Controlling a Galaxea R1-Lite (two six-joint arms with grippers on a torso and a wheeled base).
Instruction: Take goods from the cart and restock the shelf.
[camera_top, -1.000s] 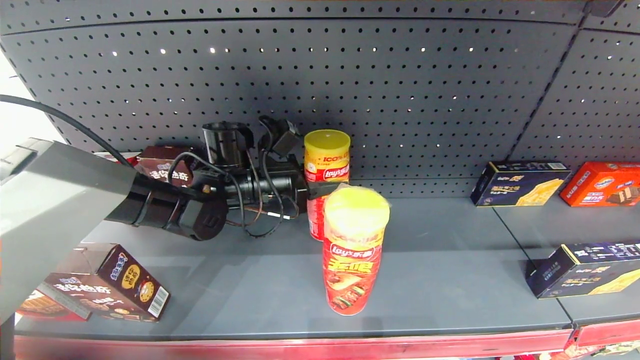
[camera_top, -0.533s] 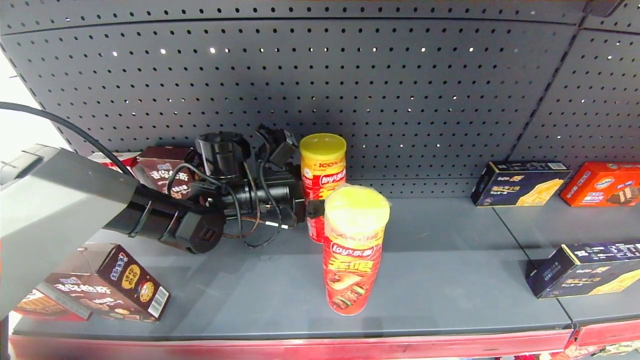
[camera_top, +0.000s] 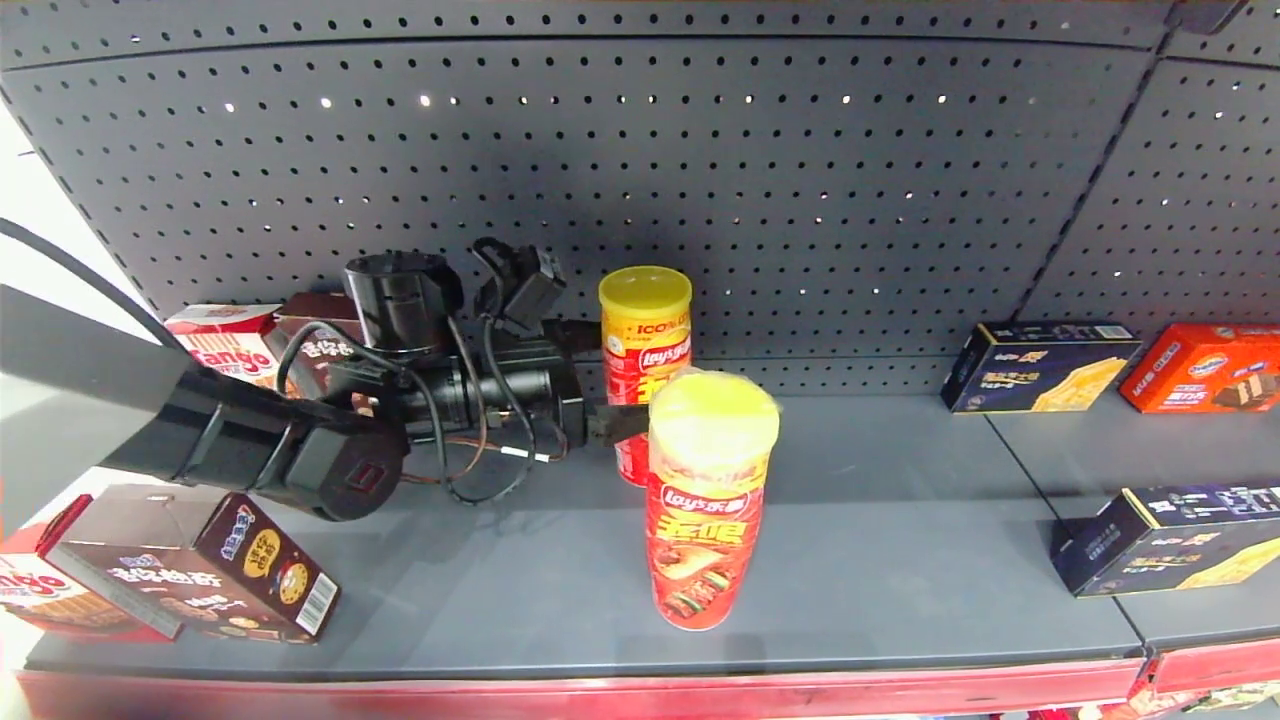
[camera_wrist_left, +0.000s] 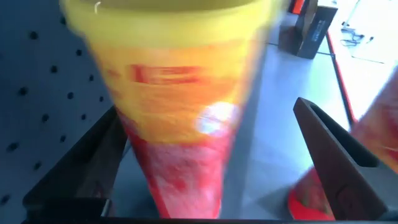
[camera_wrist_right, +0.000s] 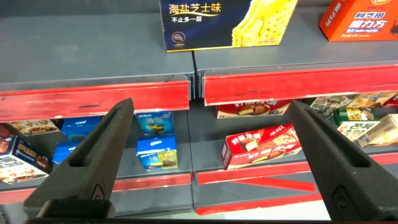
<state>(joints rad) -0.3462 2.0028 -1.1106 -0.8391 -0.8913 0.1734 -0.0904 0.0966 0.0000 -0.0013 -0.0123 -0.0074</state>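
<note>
A: Can positions?
B: Both are stood upright on the shelf (camera_top: 900, 540); the front can (camera_top: 705, 500) is placed just before the rear can (camera_top: 645, 320), which is near the back panel (camera_top: 800, 200).
A: Boxes?
B: A left box (camera_top: 215, 560) is laid at the front left edge; a far box (camera_top: 1040, 365) and a near box (camera_top: 1160, 535) are seen well right.

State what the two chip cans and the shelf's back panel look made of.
Front chip can and rear chip can: likely cardboard tubes, glossy printed wrap; yellow lids look plastic. Back panel: probably painted metal, matte grey, evenly perforated.

Left gripper (camera_top: 610, 380) farther left from rear can (camera_top: 645, 320)
</note>
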